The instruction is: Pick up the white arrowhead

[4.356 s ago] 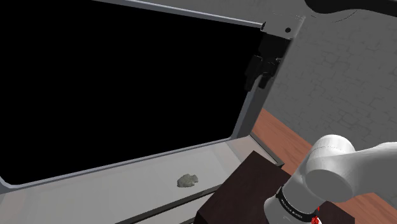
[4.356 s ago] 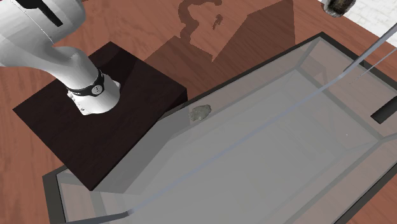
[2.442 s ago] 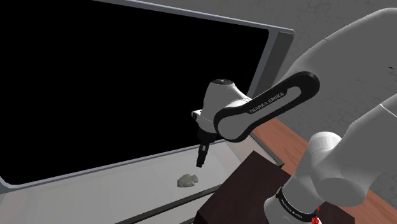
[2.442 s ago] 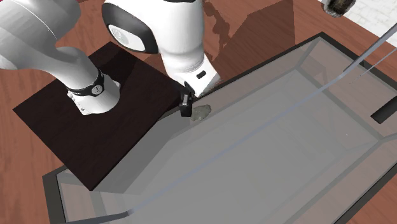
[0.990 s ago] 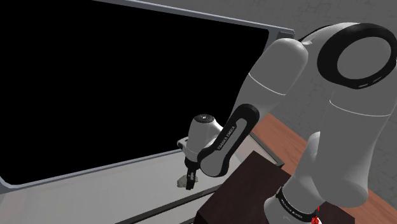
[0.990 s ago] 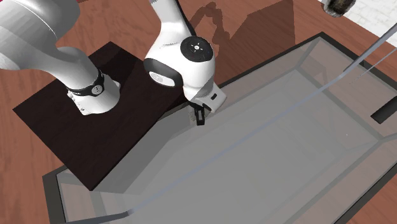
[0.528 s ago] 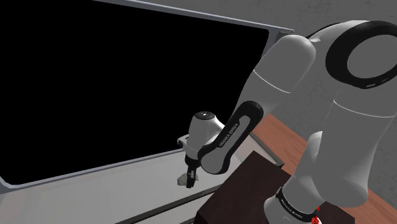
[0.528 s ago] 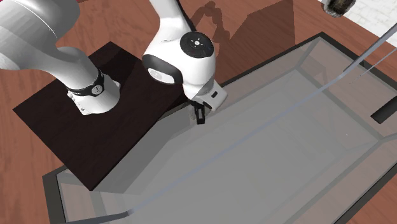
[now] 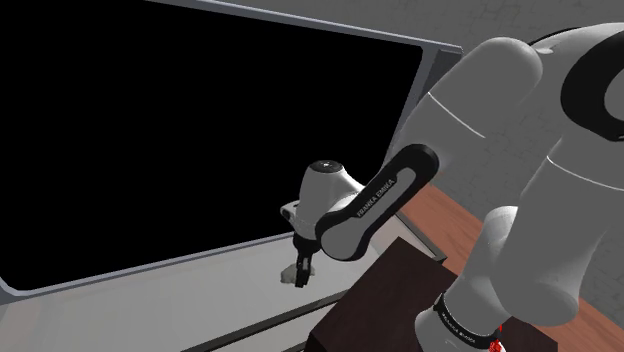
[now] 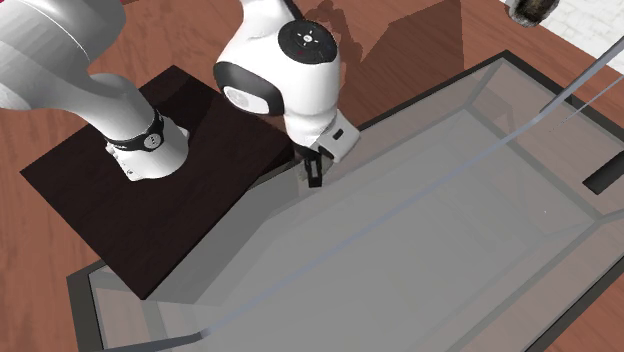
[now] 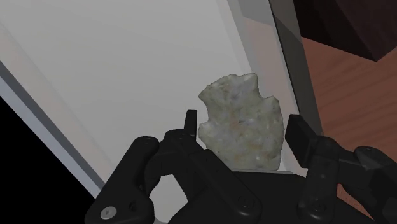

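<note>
The gripper point(image 11: 244, 125) is clamped on the arrowhead point(image 11: 242, 122). In the wrist view its two black fingers point(image 11: 190, 125) stand one on each side of the stone and press against its edges. The arrowhead is a pale, mottled grey-beige piece with a notched, lobed outline. It sits squarely between the fingertips, its broad end pointing away from the hand and its near end hidden behind the gripper's black body.

Beyond the fingers lies the light grey floor of a shallow container point(image 11: 127, 63). The container's rim runs past the gripper on one side. Past that rim are reddish-brown wooden boards point(image 11: 347, 102) and a corner of the dark brown stand point(image 11: 343, 25).

In the second exterior view the gripper point(image 10: 314, 172) points down just inside the container point(image 10: 430, 240), close to the rim that runs along the stand point(image 10: 90, 200). The arrowhead is hidden behind the fingers there.

In the shoulder view the gripper point(image 9: 301, 274) hangs a little above the container's grey floor point(image 9: 150, 300), with a black area behind it.
</note>
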